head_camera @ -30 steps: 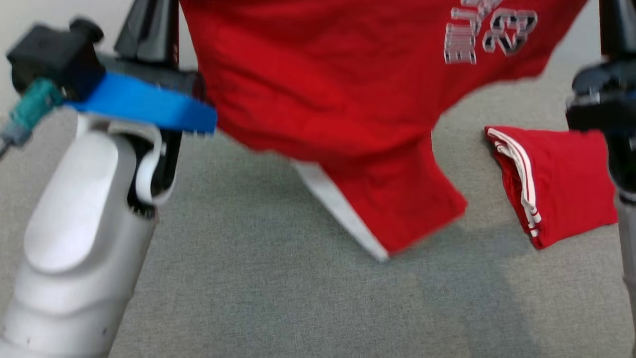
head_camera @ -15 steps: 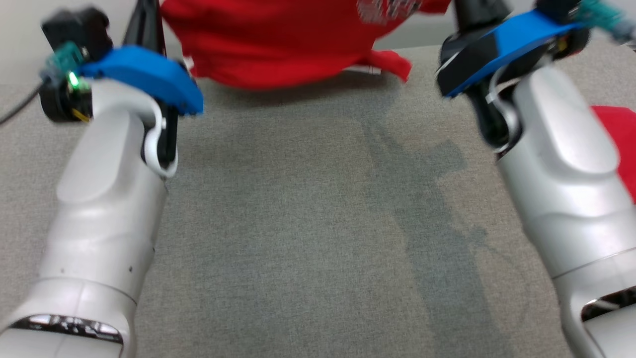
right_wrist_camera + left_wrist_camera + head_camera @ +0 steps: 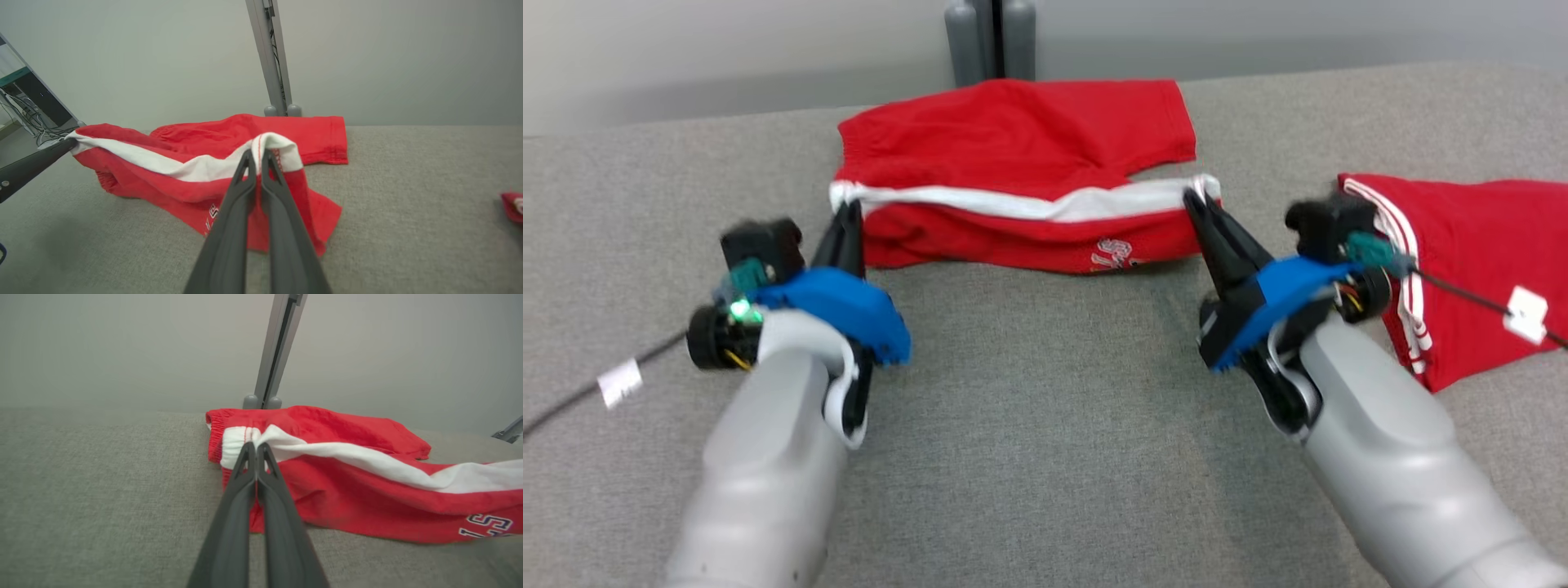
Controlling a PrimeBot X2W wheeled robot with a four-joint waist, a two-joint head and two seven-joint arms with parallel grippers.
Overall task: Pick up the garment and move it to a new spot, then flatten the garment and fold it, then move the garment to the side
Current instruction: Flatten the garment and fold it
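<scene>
Garment (image 3: 1013,139), a pair of red shorts with a white stripe (image 3: 1029,202), lies toward the far side of the grey worktop (image 3: 1045,392), just in front of a grey post (image 3: 990,41). Its far half rests flat on the cloth surface. The near half is gathered up along the stripe, with printed lettering showing on the front edge.

The left gripper (image 3: 848,214) has its jaws clenched on the left end of the stripe, by the gathered waistband; the left wrist view shows the tips (image 3: 255,447) pinching white cloth. The right gripper (image 3: 1194,200) has its jaws clenched on the stripe's right end, where the right wrist view shows the corner raised off the worktop and draped over the tips (image 3: 256,154).

Holding the two ends well apart looks deliberate: it keeps the stripe stretched in a nearly straight line, so the garment hangs as one even edge rather than bunching. That suits either spreading it flat or laying one layer squarely over the other, and I judge the flatten-and-fold stage is under way, not finished.

A second red garment (image 3: 1478,245), already folded, sits apart at the right, probably the side spot where finished pieces go.
</scene>
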